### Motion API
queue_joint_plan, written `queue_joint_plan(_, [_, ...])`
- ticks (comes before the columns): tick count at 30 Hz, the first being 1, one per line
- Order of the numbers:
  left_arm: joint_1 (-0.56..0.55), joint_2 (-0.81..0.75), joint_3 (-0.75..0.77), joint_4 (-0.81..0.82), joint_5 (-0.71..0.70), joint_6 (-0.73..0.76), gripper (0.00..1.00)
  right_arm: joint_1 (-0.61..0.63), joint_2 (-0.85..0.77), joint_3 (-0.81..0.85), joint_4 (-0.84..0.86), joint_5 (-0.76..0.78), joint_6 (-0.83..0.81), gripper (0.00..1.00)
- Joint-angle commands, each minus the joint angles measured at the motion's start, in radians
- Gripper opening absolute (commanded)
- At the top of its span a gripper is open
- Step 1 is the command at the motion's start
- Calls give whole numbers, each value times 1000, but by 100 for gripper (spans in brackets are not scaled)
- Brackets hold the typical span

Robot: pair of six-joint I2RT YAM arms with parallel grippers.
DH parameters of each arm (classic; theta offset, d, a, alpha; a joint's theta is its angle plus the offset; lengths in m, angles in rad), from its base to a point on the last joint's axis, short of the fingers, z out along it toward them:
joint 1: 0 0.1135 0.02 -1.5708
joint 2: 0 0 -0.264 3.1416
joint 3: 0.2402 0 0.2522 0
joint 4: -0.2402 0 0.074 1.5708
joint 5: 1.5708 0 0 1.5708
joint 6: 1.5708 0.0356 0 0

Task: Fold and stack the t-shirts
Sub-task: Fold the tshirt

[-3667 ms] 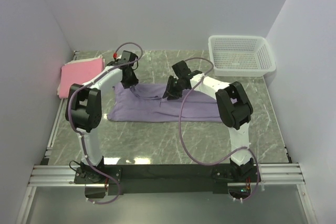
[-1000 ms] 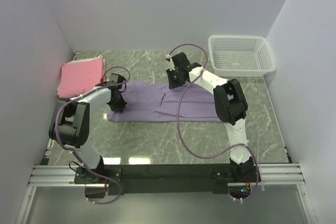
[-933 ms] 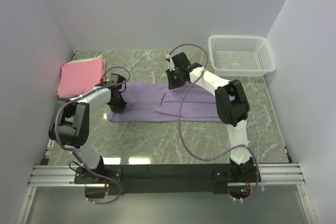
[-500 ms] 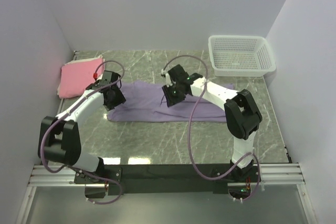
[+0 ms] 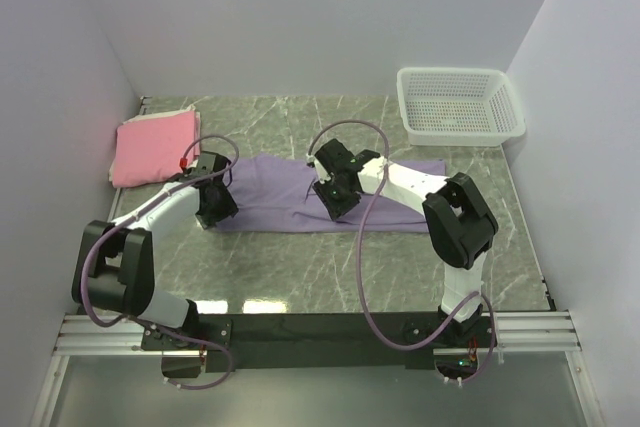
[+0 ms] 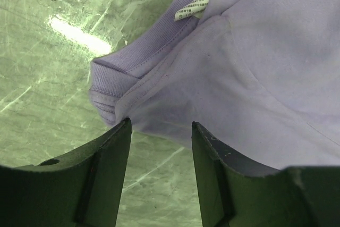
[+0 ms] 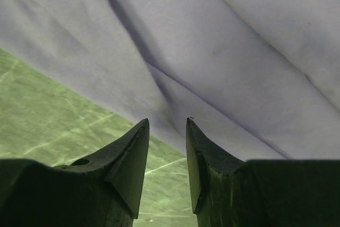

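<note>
Top external shows the purple shirt (image 5: 280, 192) flat on the table (image 5: 300, 267), with the pink shirt (image 5: 152, 145) folded at far left. The left gripper (image 5: 216, 209) and right gripper (image 5: 337, 203) hover over the purple shirt's near edge, fingers spread and empty, probably to pinch it for a fold.

Lavender t-shirt (image 5: 275, 199) lay as a long, partly folded band across the middle of the surface (image 5: 300, 272), running left to right, with soft creases along its length. Its ribbed collar (image 6: 154, 51) and white label (image 6: 192, 6) sat at the left end, the collar edge bunched. Pink t-shirt (image 5: 155, 145) lay well apart at the far left, folded to a neat rectangle with a pale far edge
</note>
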Motion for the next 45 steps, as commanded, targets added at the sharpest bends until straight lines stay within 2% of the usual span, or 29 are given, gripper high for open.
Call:
queue_joint_plan(1, [4, -20, -3, 32, -9, 14, 54, 7, -7, -14, -7, 69, -15, 41])
queue_joint_plan(5, [4, -58, -11, 31, -11, 27, 54, 7, 8, -4, -7, 74, -16, 40])
queue_joint_plan(8, [4, -79, -23, 31, -2, 38, 54, 7, 25, 13, -21, 55, -24, 36])
queue_joint_plan(14, [4, -138, -35, 19, 17, 70, 54, 8, 45, 38, -49, 40, -26, 21])
queue_joint_plan(16, [4, -158, -37, 14, 9, 80, 54, 8, 48, 44, -56, 69, -27, 14])
queue_joint_plan(17, [4, -177, -44, 17, -3, 89, 54, 8, 48, 56, -68, 113, -26, 7])
queue_joint_plan(19, [4, -196, -58, 38, -15, 98, 54, 8, 49, 73, -82, 162, -26, 2])
queue_joint_plan(25, [4, -202, -86, 69, -11, 113, 54, -4, 74, 159, -121, 334, -96, 0])
queue_joint_plan(31, [4, -188, -77, 81, -14, 115, 54, -7, 149, 240, -131, 402, -135, 11])
queue_joint_plan(32, [4, -185, -78, 85, -12, 116, 54, -8, 169, 268, -133, 407, -135, 20])
queue_joint_plan(38, [4, -185, -77, 85, -6, 115, 54, -13, 197, 326, -112, 521, -99, 43])
queue_joint_plan(41, [4, -193, -80, 89, 1, 115, 54, -42, 161, 323, -133, 566, -37, 44])
queue_joint_plan(45, [6, -175, -58, 78, 4, 104, 54, -139, 54, 230, -153, 507, 112, 44])
